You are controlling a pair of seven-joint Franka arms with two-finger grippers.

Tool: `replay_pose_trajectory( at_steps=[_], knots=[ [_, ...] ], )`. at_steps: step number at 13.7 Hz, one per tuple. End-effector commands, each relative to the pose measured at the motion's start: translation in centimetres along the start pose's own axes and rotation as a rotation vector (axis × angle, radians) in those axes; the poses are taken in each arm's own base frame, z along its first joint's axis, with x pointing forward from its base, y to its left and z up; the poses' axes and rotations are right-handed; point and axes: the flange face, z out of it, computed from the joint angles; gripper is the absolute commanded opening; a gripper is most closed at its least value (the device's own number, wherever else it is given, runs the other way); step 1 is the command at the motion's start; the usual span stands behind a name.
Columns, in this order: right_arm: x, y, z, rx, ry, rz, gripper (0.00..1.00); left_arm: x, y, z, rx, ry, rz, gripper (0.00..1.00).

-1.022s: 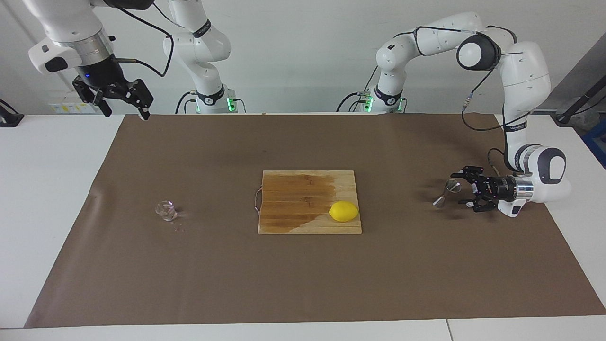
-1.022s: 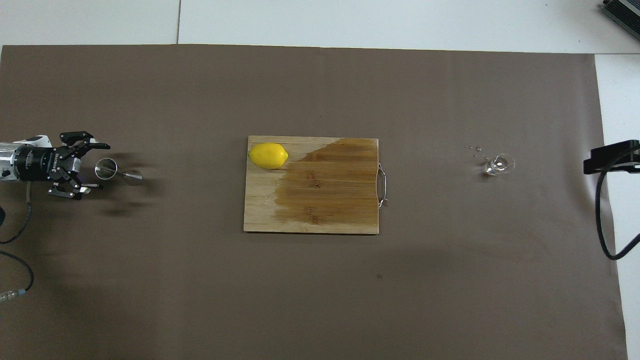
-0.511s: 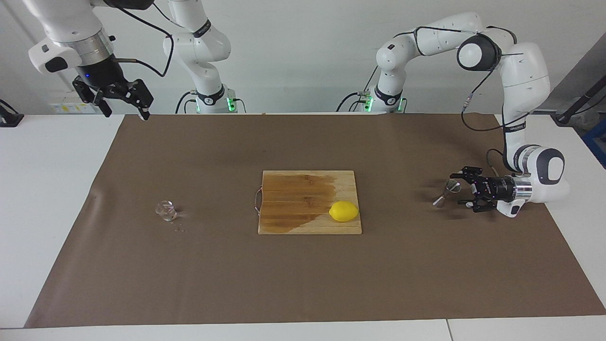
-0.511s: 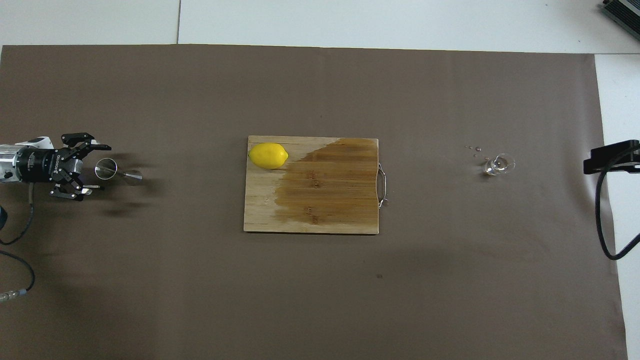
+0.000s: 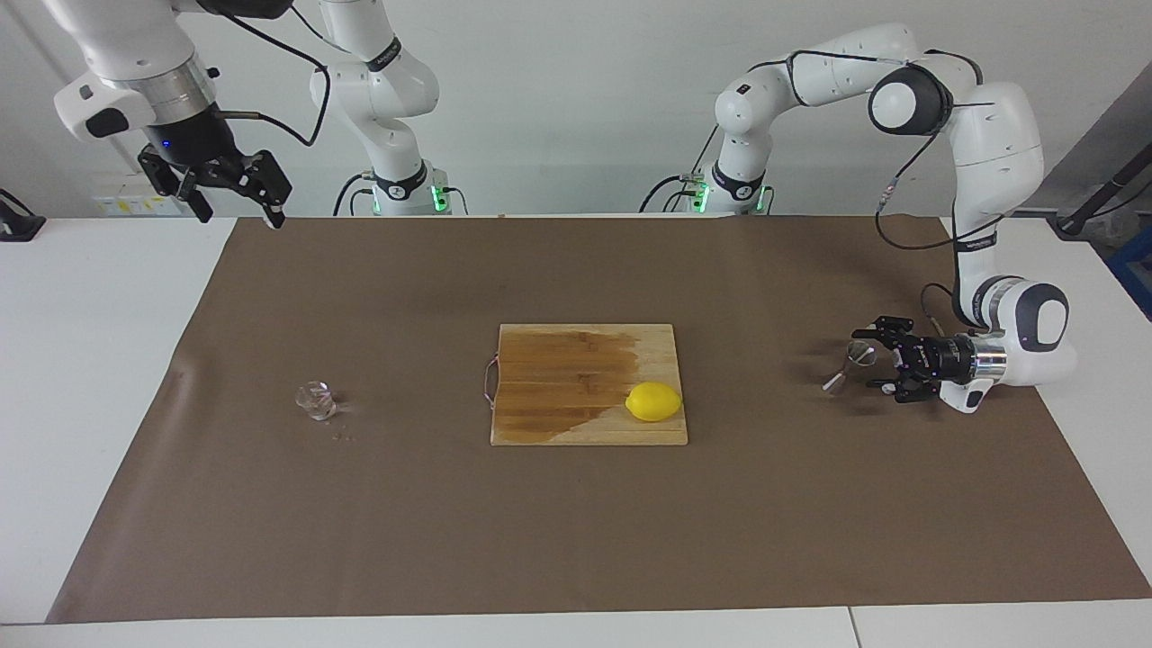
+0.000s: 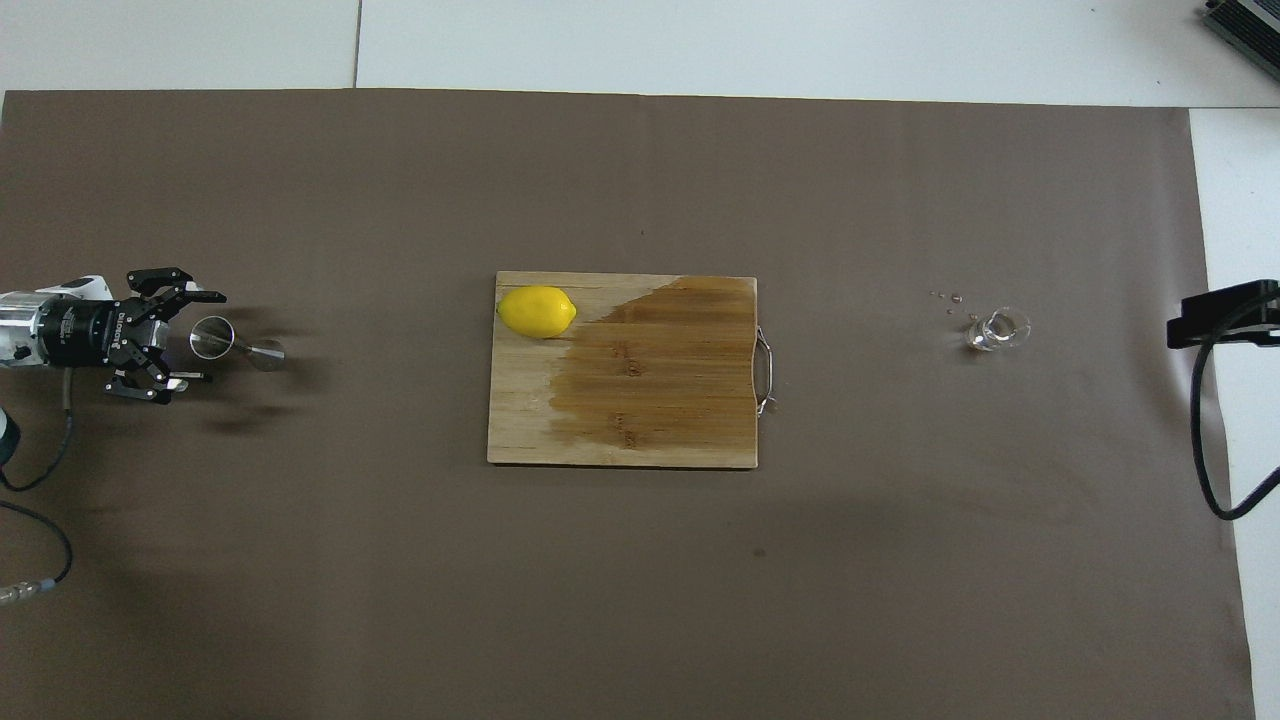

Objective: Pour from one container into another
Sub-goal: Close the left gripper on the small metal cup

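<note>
My left gripper (image 5: 877, 364) sits low with jaws wide, just beside the steel jigger (image 5: 846, 367), which stands toward my left arm's end from the cutting board (image 5: 589, 384). The glass cup (image 5: 316, 400) stands toward the other end. My right gripper (image 5: 238, 193) waits up high, open too.

One small clear glass cup (image 5: 316, 400). One shiny steel hourglass-shaped jigger (image 5: 847, 367). One rectangular wooden cutting board (image 5: 576, 360) with a wire handle. One yellow lemon (image 5: 653, 401). One brown paper sheet (image 5: 576, 531) on one white table (image 5: 81, 360). Two white robot arms, each with one black end effector: left (image 5: 877, 363), right (image 5: 236, 202).
</note>
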Motion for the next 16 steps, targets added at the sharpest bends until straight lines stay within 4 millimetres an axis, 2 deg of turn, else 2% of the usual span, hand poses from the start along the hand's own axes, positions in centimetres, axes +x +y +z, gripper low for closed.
replay_pose_trajectory(
  at_steps=[1, 7, 16],
  knots=[
    [-0.60, -0.06, 0.02, -0.004, 0.009, -0.001, 1.00, 0.04, -0.22, -0.01, -0.023, -0.013, 0.028, 1.00],
    [-0.60, -0.06, 0.02, -0.004, 0.009, -0.003, 1.00, -0.09, -0.04, 0.13, -0.030, -0.022, 0.036, 1.00],
    [-0.60, -0.06, 0.02, -0.004, 0.009, -0.001, 1.00, 0.12, 0.13, 0.10, -0.042, -0.008, 0.031, 0.51]
  ],
)
